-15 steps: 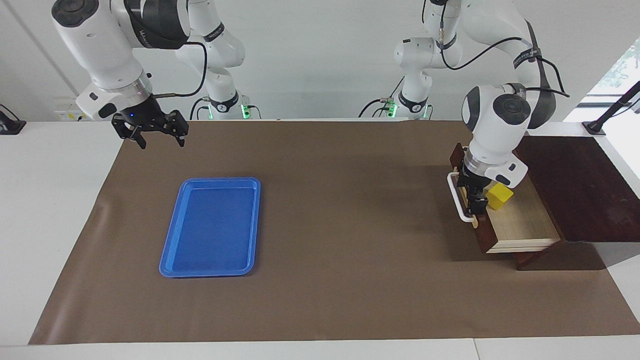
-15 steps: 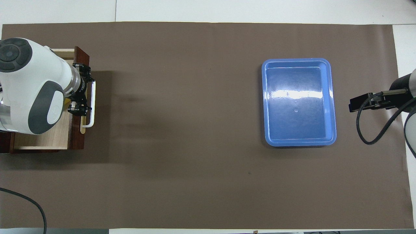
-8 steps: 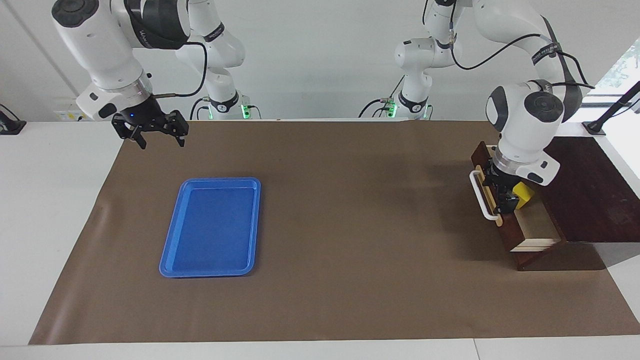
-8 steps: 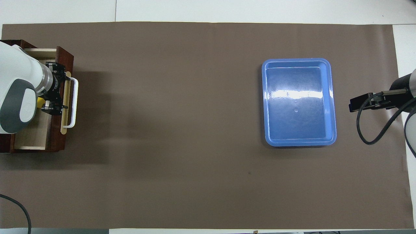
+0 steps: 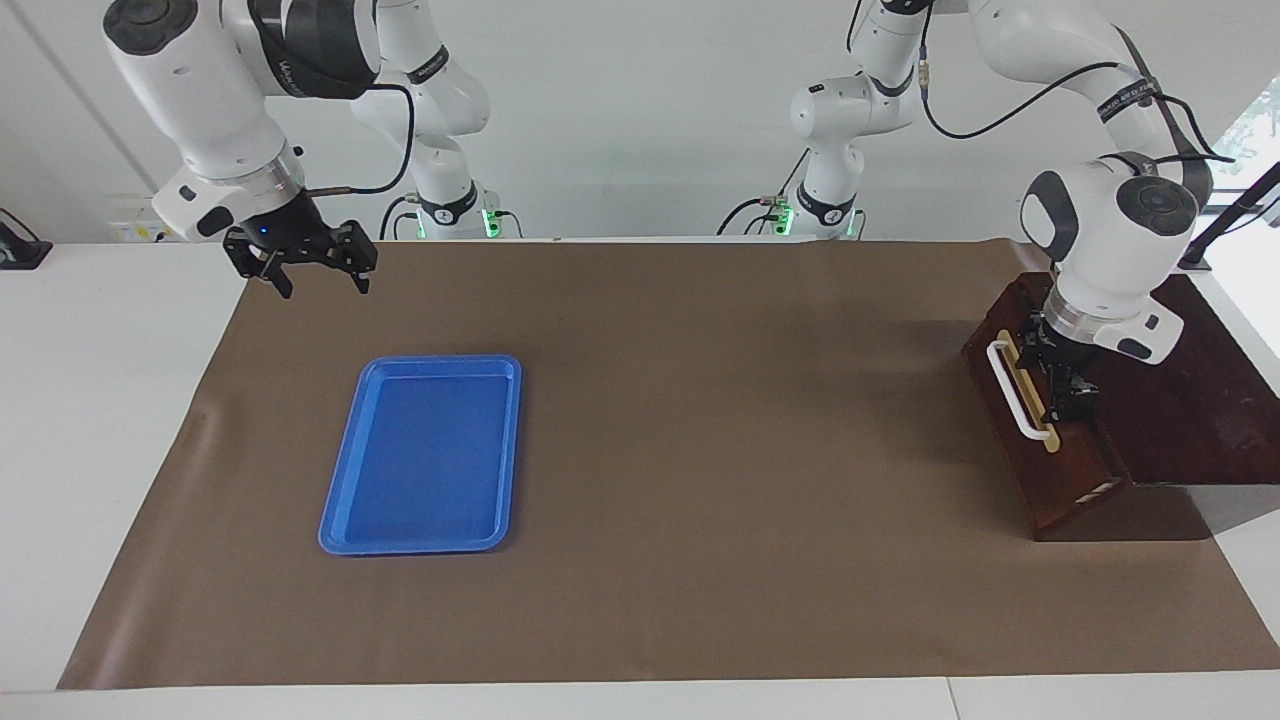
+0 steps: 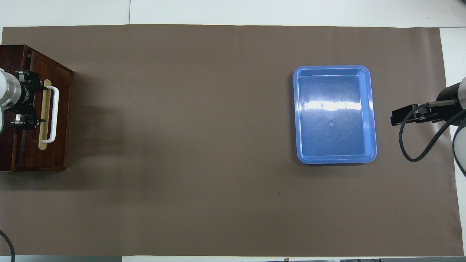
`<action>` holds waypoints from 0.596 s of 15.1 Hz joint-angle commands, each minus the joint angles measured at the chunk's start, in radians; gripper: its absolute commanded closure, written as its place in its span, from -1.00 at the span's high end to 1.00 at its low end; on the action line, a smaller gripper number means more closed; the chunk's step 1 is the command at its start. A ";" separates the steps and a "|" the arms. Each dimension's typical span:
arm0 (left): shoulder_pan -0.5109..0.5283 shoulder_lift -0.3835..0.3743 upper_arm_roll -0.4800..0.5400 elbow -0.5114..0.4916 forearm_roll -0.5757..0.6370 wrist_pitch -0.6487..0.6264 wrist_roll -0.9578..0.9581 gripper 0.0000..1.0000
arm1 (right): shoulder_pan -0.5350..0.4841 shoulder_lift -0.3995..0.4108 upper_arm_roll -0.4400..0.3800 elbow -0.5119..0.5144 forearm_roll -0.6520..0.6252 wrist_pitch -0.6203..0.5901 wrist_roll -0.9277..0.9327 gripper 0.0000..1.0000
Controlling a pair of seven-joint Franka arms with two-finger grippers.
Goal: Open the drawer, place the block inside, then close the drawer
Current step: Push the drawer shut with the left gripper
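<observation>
Drawer: the drawer [image 5: 1035, 425] is seen pushed in nearly flush with its dark wooden box, which sits at the left arm's end of the surface [image 5: 700, 450]; a thin pale sliver shows at one lower corner, so it is judged almost fully shut.
Handle: the white bar handle [image 5: 1017, 390] lies on its tan strip across the drawer front.
Block: the block is not visible in either view; it is judged to be inside the drawer.
Left end effector: the left end effector [image 5: 1062, 372] is placed at the top edge of the drawer front, just beside the handle, fingers spread and nothing gripped.
Step advice: the last push is best kept straight along the drawer's travel until the front seats flush, then the fingers are lifted clear of the handle.
Blue tray: a blue tray [image 5: 425, 455] lies well apart, toward the right arm's end, and blocks nothing.
Right end effector: the right end effector [image 5: 305, 270] waits over the mat's edge at the right arm's end, open and empty.
</observation>
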 commanded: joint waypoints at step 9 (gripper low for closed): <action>0.022 -0.089 -0.026 0.043 0.000 -0.110 0.497 1.00 | -0.002 -0.025 0.005 -0.027 0.004 -0.009 0.029 1.00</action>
